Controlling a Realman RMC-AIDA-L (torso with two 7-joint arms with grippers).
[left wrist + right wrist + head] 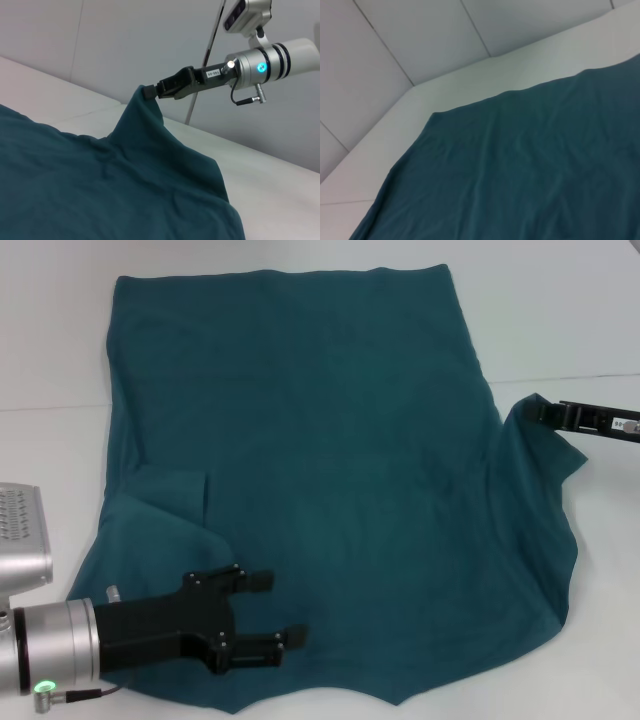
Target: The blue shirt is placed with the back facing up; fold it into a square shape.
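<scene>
Head view shows the blue shirt [320,470] spread plain side up across most of the white bench [560,310], hem at the far side, collar end near the robot. Its left sleeve is already turned in over the body; its right sleeve edge is drawn up into a peak, off the bench. The cloth looks light, soft and limp: it drapes in loose folds from that peak and will sag and drag rather than hold a line, so I judge it needs gripping at edges or corners, with a fair pinch of fabric and slow carrying to keep the fold straight.

The right gripper [545,412] is at that peak; the left wrist view shows its fingers [150,92] clamped on the raised fabric. The left gripper [270,610] hovers over the near left part of the shirt, fingers apart and holding nothing. A sensible hold for it would be the near shoulder edge.
</scene>
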